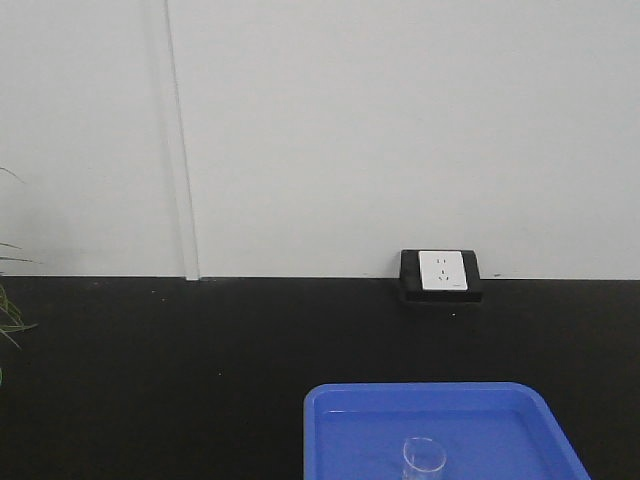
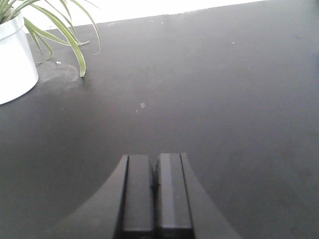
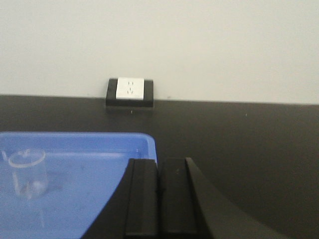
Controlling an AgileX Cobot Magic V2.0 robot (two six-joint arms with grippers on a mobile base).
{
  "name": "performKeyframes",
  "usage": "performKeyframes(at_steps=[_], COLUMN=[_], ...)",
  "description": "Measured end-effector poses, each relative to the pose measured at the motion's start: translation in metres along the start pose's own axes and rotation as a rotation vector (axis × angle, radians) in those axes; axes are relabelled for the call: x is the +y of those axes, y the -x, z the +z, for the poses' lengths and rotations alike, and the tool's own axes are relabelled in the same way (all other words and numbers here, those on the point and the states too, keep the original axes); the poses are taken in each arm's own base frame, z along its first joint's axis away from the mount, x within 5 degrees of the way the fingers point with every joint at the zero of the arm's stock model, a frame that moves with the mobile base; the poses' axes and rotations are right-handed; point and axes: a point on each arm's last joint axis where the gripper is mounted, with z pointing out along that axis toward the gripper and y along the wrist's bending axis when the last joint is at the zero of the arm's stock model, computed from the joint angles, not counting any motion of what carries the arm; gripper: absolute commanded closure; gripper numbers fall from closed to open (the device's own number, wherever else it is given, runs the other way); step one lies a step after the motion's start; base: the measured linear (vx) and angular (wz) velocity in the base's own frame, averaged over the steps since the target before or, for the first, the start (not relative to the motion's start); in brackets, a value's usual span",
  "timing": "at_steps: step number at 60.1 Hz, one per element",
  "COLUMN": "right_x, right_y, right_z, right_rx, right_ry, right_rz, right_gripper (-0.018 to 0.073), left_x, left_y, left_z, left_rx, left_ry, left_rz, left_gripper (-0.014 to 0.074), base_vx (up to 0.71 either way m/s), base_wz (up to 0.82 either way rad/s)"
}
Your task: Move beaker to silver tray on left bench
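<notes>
Beaker (image 3: 27, 172) stood upright in the blue tray (image 3: 99, 139) on the bench (image 3: 239, 134), apart and left of the right end effector (image 3: 158, 164); that one and the left end effector (image 2: 155, 162) were pressed together, empty.

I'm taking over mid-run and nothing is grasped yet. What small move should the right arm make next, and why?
Probably open the right gripper and shift it left toward the beaker. Its jaws are shut and empty, and the beaker stands upright in the blue tray, left of the gripper in the right wrist view. The silver tray is not in view.
</notes>
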Motion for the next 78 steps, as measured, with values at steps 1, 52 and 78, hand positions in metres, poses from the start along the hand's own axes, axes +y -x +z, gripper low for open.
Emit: performKeyframes(at_steps=[1, 52, 78], right_x=[0.000, -0.003, -0.003], right_y=[0.001, 0.175, 0.157], right_z=[0.000, 0.066, 0.162], right_rx=[-0.010, -0.290, -0.007], right_ry=[0.000, -0.016, -0.005], right_rz=[0.000, -0.037, 0.170], right_gripper=[0.0571, 0.0571, 0.0512], left_x=[0.000, 0.000, 0.000], left_y=[0.000, 0.000, 0.000], left_z=[0.000, 0.000, 0.000], left_rx=[0.000, 0.000, 0.000], left_ry=[0.000, 0.000, 0.000], left_rz=[0.000, 0.000, 0.000], left_gripper=[0.0595, 0.0595, 0.0595], base_vx=[0.00, 0.00, 0.00], base_wz=[0.00, 0.00, 0.00])
